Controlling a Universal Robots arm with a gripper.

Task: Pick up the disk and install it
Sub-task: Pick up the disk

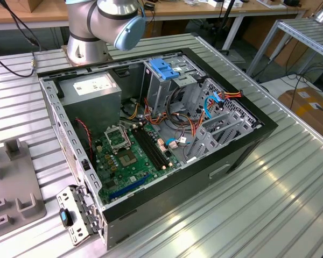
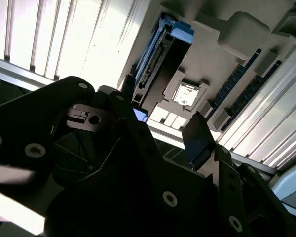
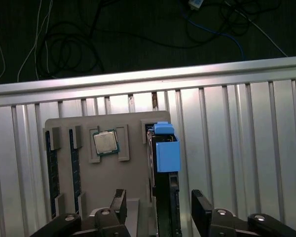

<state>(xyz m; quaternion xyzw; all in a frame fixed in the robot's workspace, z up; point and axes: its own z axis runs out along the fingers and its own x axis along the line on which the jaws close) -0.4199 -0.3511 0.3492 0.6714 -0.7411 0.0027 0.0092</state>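
Disk [image 3: 166, 153] standing on edge in grey holder [image 3: 108, 177] in first wrist view, between parted gripper [image 3: 160, 197] fingers (clear of both sides). Second wrist view: disk [image 2: 158, 69] upright in its slot. Exterior view: open computer case [image 1: 237, 156], holder at exterior view's left. Likely risk: off-centre squeeze snagging holder wall, tilting disk.

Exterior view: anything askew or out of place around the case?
A metal bracket with a blue tab sticks out at the corner of the case nearest the camera, tilted away from the wall. Loose cables sprawl across the inside. No damage visible.
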